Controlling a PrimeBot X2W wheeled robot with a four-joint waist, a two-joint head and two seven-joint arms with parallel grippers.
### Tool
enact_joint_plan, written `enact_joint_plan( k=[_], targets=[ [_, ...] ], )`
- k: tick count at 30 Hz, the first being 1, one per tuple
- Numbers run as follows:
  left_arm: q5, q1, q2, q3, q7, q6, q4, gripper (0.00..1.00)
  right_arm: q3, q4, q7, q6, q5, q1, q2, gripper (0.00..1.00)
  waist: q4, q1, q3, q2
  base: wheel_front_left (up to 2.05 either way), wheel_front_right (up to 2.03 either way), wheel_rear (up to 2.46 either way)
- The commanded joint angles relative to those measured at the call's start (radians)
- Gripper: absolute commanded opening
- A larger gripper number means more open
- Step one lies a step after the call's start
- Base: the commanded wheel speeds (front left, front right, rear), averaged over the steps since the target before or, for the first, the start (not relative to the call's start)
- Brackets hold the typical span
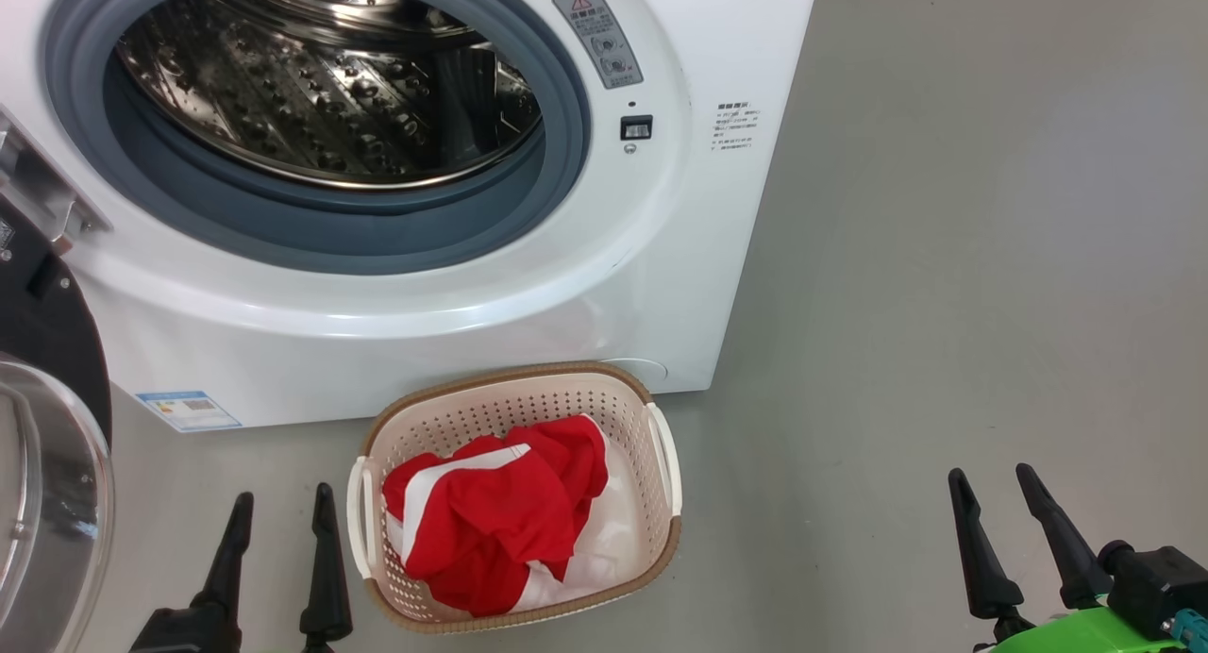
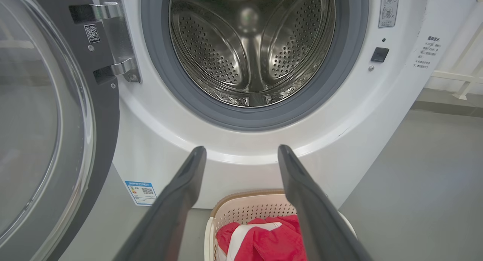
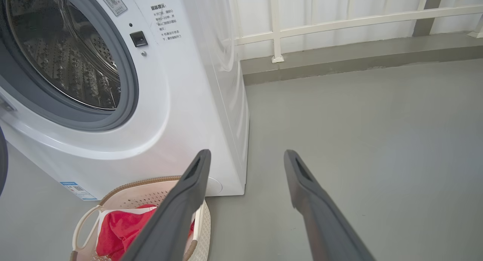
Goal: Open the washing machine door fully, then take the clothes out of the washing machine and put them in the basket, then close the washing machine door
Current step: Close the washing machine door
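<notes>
Sitting on the grey floor (image 1: 944, 257) just in front of the washing machine (image 1: 472, 351), under the right part of its front, the basket (image 1: 514, 375) holds the clothes (image 1: 491, 530): a crumpled red bundle w/ a white stripe and white panels, heaped mostly in the half away from the machine. Basket's long axis looks to run approx. along the machine's front, a white handle at each end, slightly skewed so the right end sits nearer the machine; its far rim is close to the machine's base, contact unclear. The machine's drum (image 1: 321, 96) shows its perforated steel wall and ribs inside the grey rubber ring. The door (image 1: 42, 323) hangs on the hinge at the machine's left side, swung well out from the front, glass bowl bulging on its inner face. The left gripper (image 1: 283, 494) hovers out from the machine's front, left of the basket, jaws spread, nothing between them. The right gripper (image 1: 991, 472) hovers out past the machine's right side, over bare floor, jaws likewise spread and holding nothing.
</notes>
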Motion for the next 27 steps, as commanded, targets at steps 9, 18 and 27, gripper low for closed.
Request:
enact_joint_plan(
  k=[9,18,27],
  targets=[
    [0.000,-0.007,0.013,0.016,-0.004,0.010,-0.029,1.00,0.015,-0.025,-0.006,0.008,-0.003,-0.012,-0.012,1.00,0.002,0.0000,0.001,0.0000,0.00,0.00,0.00],
    [0.004,-0.013,0.013,0.010,-0.004,0.021,-0.022,1.00,0.013,-0.027,-0.006,0.008,-0.002,-0.013,-0.013,1.00,0.004,0.0000,0.004,0.0000,-0.07,0.07,0.00],
    [0.001,-0.022,0.013,0.006,-0.004,0.021,-0.022,1.00,0.010,-0.030,-0.006,0.008,-0.003,-0.016,-0.011,1.00,0.009,0.0000,0.012,0.0000,-0.97,0.97,0.00]
  ],
)
